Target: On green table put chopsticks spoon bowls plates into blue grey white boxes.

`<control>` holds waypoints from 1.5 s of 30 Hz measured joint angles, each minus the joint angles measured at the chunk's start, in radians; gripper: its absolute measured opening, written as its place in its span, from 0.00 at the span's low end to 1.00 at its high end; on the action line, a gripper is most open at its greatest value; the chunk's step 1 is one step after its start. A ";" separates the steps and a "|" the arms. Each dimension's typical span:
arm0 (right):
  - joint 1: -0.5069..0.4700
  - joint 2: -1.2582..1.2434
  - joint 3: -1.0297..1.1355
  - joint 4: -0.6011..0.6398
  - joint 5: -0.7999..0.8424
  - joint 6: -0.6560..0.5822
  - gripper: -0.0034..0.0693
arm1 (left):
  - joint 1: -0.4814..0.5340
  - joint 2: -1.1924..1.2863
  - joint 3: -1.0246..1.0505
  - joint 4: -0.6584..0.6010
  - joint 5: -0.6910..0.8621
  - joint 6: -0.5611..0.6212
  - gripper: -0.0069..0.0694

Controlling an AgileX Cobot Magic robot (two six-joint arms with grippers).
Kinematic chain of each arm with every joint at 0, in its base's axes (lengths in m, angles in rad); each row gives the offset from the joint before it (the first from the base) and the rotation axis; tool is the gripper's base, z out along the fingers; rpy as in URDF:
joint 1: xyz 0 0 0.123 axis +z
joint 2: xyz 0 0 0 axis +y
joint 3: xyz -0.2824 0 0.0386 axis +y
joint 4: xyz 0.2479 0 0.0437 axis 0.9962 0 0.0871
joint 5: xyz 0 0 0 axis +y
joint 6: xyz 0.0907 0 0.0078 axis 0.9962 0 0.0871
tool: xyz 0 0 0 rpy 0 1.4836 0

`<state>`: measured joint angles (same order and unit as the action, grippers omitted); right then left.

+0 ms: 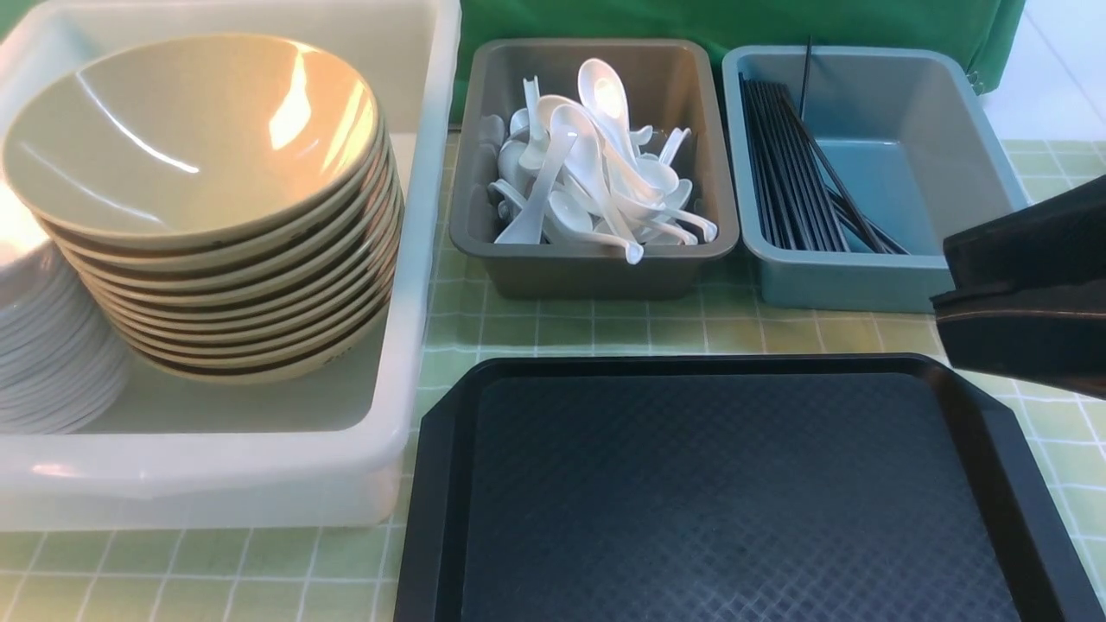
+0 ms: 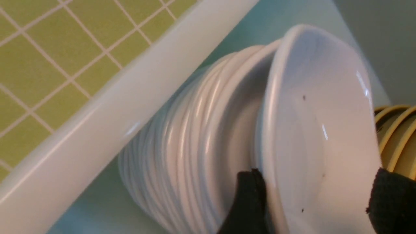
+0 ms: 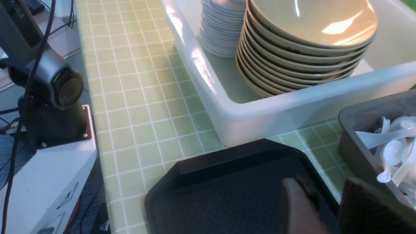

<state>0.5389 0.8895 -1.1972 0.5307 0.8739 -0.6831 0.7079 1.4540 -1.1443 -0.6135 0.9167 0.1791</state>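
**Plate release over white tub – tip risk**

Green checked tabletop, black tray bare in front. Left pincer open, fingers straddling the top plate, which sits tilted on the plates stack inside the white box. Judgement: it could slide off or knock the stack against the bowls alongside. Grey box holds spoons; blue box holds chopsticks. Right pincer slightly parted, holding nothing, over the tray.

A grey cylindrical arm joint with black cables is mounted on a black, screwed base plate. Black textured fingertips are seen.
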 joint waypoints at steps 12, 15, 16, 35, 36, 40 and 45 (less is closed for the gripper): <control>0.000 0.085 0.000 -0.056 -0.017 -0.005 0.34 | -0.285 -0.168 -0.005 0.203 0.059 -0.007 0.96; 0.000 0.115 0.000 -0.149 -0.045 0.078 0.34 | -0.522 -0.246 -0.007 0.206 0.064 0.051 0.96; 0.000 0.120 0.000 -0.193 -0.054 0.124 0.34 | -0.590 -0.261 -0.007 0.211 0.069 0.064 0.96; 0.000 -0.450 0.410 -0.879 -0.152 0.878 0.08 | -0.997 -0.781 0.314 0.248 0.138 -0.066 0.09; 0.000 -0.514 0.487 -0.880 -0.170 0.896 0.08 | -0.997 -0.856 0.381 0.220 0.139 -0.088 0.09; 0.000 -0.722 0.698 -0.889 -0.218 0.943 0.08 | -0.997 -1.079 0.569 0.120 0.115 -0.133 0.09; 0.000 -0.892 0.848 -0.952 -0.352 0.952 0.08 | -0.997 -1.324 0.721 0.052 0.057 -0.215 0.09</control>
<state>0.5389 -0.0024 -0.3496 -0.4218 0.5220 0.2685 -0.2889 0.1303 -0.4229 -0.5612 0.9738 -0.0358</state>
